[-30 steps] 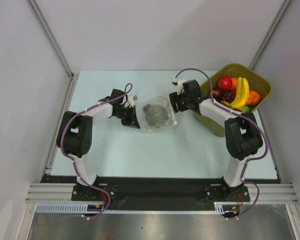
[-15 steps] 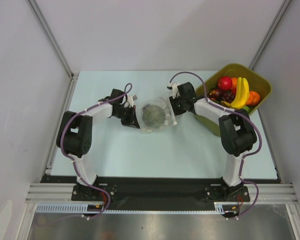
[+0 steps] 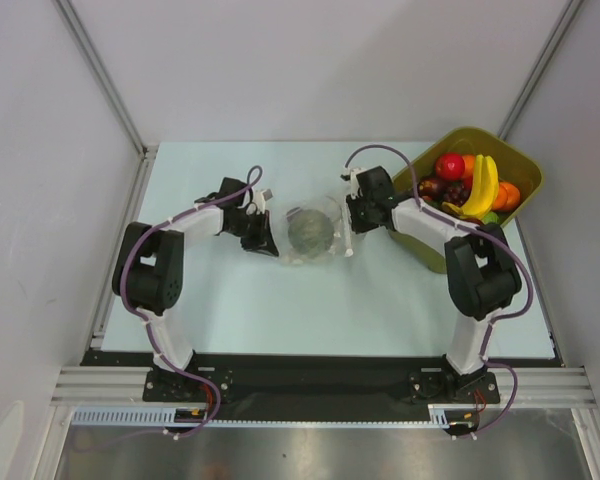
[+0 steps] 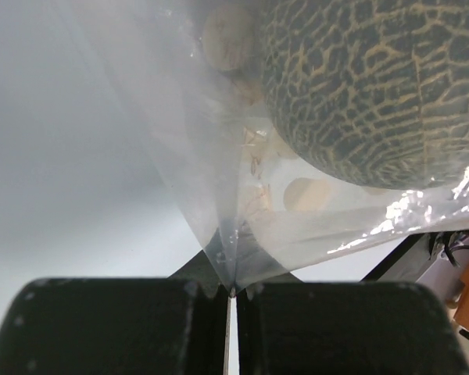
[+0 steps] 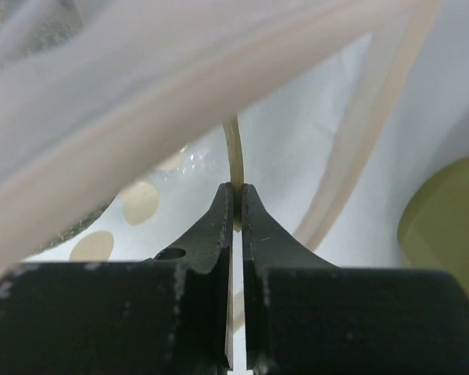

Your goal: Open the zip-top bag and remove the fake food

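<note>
Step in hand: opening the mouth of the bag. Both grips are set, and the lips already stand apart.

- The zip-top bag (image 3: 325,250) lies on the table (image 3: 230,300) between the two arms, near mid-table. One toy melon (image 4: 375,86) with a netted grey-green rind is enclosed in it. No other piece can be made out inside.
- Left gripper (image 4: 230,293): the jaws are closed on a gathered fold of clear film at the bag's left edge, and the film is drawn into a taut pleat running up from the fingertips.
- Right gripper (image 5: 236,207): the jaws are closed on a thin cream strip at the bag's right edge, judged to be one lip of the zip strip (image 5: 233,156). Whether one lip or both are pinched cannot be told.
- The olive-green tub (image 3: 520,165) stands just right of the right gripper, apart from the bag, and holds other toy fruit.

Next move, as judged: the right-hand lip is to be drawn farther away from the opposite lip while the left grip anchors the bag. A slow pull is called for, since thin film may slip from the pinch. If both lips are caught, the mouth is not expected to open wider and the whole bag would merely be dragged — a re-grip would then be needed.
</note>
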`<state>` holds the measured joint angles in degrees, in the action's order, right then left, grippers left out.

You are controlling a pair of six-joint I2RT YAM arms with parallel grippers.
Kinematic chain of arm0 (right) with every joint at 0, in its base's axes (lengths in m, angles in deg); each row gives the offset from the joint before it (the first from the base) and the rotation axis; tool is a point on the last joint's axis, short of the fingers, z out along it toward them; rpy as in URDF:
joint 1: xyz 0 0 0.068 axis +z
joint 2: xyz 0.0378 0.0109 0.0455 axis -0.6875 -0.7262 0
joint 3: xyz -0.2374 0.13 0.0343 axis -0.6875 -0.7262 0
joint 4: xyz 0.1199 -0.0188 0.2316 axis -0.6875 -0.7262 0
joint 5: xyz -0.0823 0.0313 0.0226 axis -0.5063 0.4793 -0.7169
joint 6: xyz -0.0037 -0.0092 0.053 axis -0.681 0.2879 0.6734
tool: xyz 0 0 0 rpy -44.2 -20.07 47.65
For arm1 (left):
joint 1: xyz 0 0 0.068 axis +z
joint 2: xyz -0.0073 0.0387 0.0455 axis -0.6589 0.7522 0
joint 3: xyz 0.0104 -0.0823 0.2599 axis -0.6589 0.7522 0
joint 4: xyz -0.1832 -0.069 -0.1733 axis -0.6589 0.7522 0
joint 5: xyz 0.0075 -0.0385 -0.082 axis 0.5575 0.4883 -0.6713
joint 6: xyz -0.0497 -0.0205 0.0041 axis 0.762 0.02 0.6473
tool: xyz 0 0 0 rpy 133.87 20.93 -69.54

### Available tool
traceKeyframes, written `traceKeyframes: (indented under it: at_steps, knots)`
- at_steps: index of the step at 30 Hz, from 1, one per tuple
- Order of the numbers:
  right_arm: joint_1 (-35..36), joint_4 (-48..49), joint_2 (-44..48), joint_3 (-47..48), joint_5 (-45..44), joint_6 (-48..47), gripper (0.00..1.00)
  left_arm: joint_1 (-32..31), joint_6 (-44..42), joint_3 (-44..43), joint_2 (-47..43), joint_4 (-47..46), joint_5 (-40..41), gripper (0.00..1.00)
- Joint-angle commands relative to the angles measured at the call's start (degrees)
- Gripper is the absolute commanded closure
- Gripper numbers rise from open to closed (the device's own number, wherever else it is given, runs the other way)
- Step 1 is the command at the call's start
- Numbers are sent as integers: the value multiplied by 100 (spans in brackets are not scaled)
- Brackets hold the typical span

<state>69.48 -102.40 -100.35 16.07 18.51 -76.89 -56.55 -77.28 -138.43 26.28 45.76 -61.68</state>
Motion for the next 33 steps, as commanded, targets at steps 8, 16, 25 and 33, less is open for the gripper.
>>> traceKeyframes:
  at_steps: [8,16,25,33]
  knots:
    - [32,-477,1771,-374,-911,383,100,197,-80,-158,-59,-103,-113,100]
    - [59,-960,2430,-383,-1025,647,100,224,-80,-298,2,-59,-104,100]
    - [85,-1312,3107,-225,-1657,796,100,294,-89,-299,46,-76,-156,100]
    - [85,-1189,3345,101,-2097,946,100,294,-80,-307,64,-94,-192,100]
